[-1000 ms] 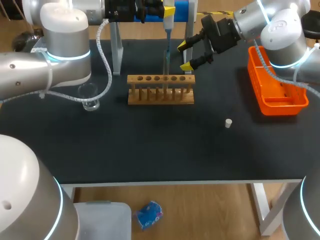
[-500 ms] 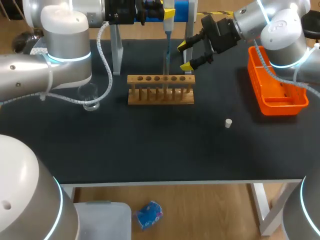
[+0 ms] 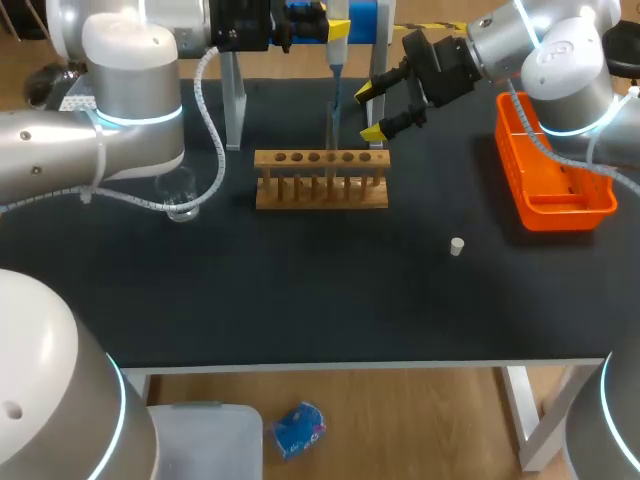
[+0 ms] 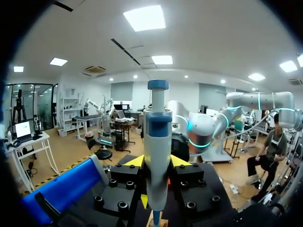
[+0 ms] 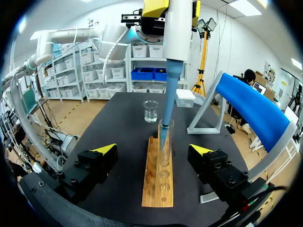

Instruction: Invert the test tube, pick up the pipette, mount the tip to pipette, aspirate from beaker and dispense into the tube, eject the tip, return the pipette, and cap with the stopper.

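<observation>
Left wrist view: the pipette [image 4: 157, 142], a smooth white barrel with a blue plunger cap, is cut off below. The left claw [image 4: 156, 163] clamps it from both sides. Head view: the glass beaker [image 3: 178, 195] is half hidden behind the left arm. Right wrist view: the tapered blue tip [image 5: 166, 109] dips into the clear test tube [image 5: 165, 142], which stands upright in the wooden rack [image 5: 158, 189] on the dark counter [image 5: 123, 132]. The right claw [image 5: 154, 149] is held at a slant and spread wide, gripping nothing, with the rack ahead between its fingers.
</observation>
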Controlling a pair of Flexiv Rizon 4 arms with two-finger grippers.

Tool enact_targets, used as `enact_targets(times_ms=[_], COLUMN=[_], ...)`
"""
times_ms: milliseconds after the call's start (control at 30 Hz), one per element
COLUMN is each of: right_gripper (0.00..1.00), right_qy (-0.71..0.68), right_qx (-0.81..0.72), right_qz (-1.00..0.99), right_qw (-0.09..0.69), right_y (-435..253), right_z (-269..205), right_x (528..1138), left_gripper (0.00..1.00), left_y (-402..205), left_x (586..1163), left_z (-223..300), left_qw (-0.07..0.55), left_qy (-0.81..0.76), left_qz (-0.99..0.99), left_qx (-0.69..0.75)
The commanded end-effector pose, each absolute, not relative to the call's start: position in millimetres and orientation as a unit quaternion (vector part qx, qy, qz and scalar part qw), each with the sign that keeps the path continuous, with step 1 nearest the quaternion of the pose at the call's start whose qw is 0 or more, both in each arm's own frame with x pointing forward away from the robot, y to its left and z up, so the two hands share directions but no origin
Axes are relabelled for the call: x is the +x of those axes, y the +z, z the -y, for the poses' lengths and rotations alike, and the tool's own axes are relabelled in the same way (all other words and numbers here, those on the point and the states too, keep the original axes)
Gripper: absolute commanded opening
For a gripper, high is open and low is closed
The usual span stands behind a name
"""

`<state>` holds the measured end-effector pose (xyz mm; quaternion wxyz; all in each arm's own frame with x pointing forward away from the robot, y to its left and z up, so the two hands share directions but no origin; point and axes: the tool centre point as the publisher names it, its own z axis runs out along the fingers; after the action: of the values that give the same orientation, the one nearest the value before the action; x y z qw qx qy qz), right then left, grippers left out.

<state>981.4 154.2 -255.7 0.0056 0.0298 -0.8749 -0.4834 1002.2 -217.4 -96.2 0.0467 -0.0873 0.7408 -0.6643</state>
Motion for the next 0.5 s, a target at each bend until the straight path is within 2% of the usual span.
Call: enact_targets(times_ms=[33, 500], right_gripper=[1.0, 1.0], right_qy=[-0.483, -0.483], right_qx=[0.031, 0.031], right_qz=[0.875, 0.875], right_qw=[0.007, 0.007], right_y=[-255.4, -255.4], right_z=[-153.7, -153.7], right_x=[982.2, 982.2], left_gripper=[0.0, 0.0], left_y=[-97.0, -95.6], left_x=[1000.0, 998.7], left_z=[218.3, 218.9], left_qw=[0.051, 0.054], left_qy=[-0.666, -0.666], left_qz=[-0.739, -0.739], left_qx=[-0.089, -0.088])
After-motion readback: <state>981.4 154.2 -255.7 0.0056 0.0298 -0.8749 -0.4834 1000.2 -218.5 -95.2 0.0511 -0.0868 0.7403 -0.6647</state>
